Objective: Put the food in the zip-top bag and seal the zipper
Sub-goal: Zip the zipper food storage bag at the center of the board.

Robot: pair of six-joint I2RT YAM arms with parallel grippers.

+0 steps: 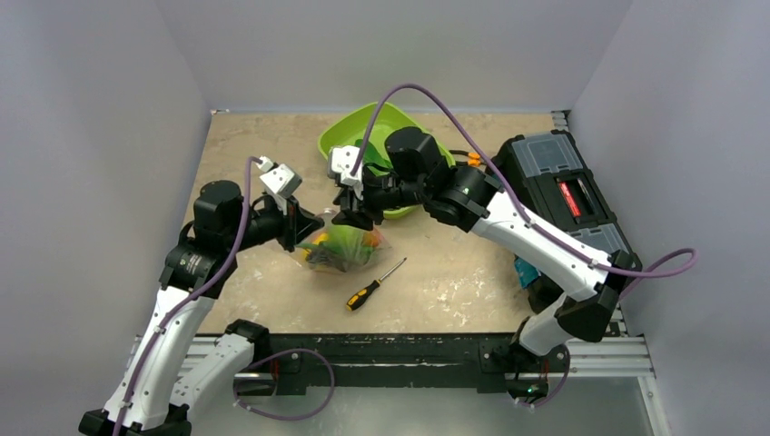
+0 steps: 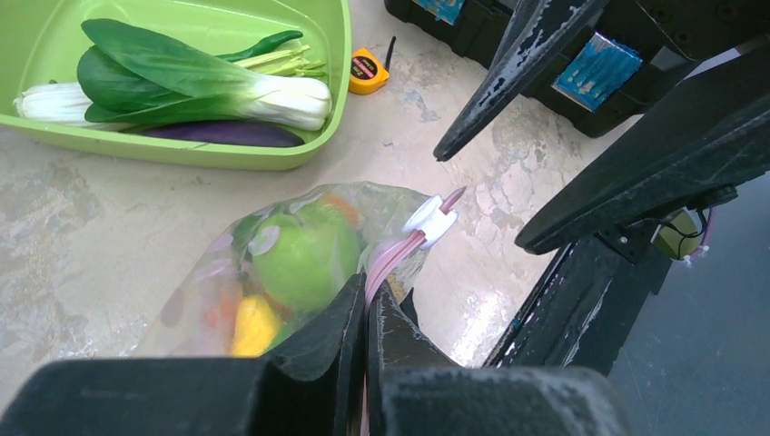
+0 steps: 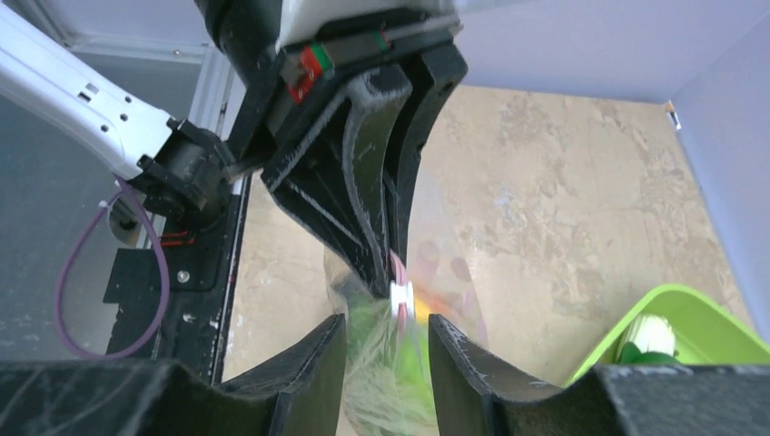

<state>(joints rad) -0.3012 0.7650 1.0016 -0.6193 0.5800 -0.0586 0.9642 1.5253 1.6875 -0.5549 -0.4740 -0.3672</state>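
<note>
zipper [image 2: 391,256] pinched in left claw [image 2: 367,300], parted right claw [image 3: 386,331] beside

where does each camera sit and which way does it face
Top external: above and behind the arm bases, looking down on the table; both arms show, left hand and right hand meeting at the zip-top bag.
Left wrist: on the left arm, looking along its closed fingers, clamped on the zipper, toward the green tray; the right hand shows too.
Right wrist: on the right arm, looking across the table at the left hand, own fingers apart.
Shared: both wrist views show the white slider.
</note>
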